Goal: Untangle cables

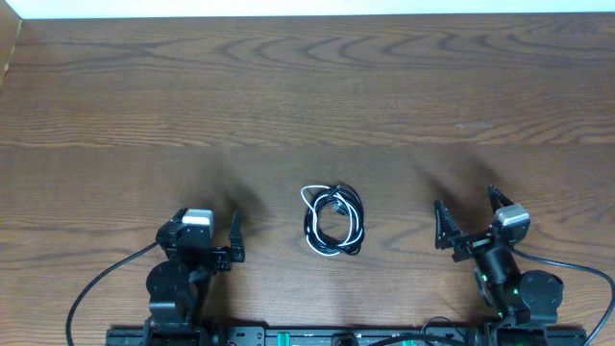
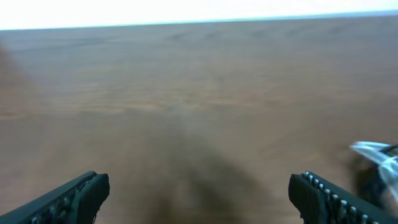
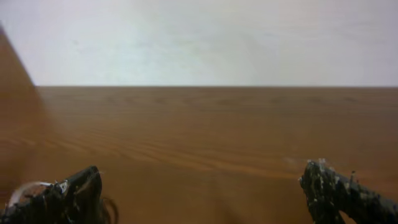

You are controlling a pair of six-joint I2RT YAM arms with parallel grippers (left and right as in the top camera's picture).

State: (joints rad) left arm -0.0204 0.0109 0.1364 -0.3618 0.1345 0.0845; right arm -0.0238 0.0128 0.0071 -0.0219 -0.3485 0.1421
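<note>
A black cable and a white cable lie coiled together in one small bundle on the wooden table, midway between the arms. My left gripper is open and empty, left of the bundle and apart from it. My right gripper is open and empty, right of the bundle. In the left wrist view the open jaws frame bare wood, and a blurred edge of the cables shows at the far right. In the right wrist view the open jaws frame bare wood, and a bit of cable shows behind the left finger.
The wooden table stretches far behind the bundle. Thicker black cables run from the arm bases along the near edge, with another on the right side. A mounting rail lies along the front.
</note>
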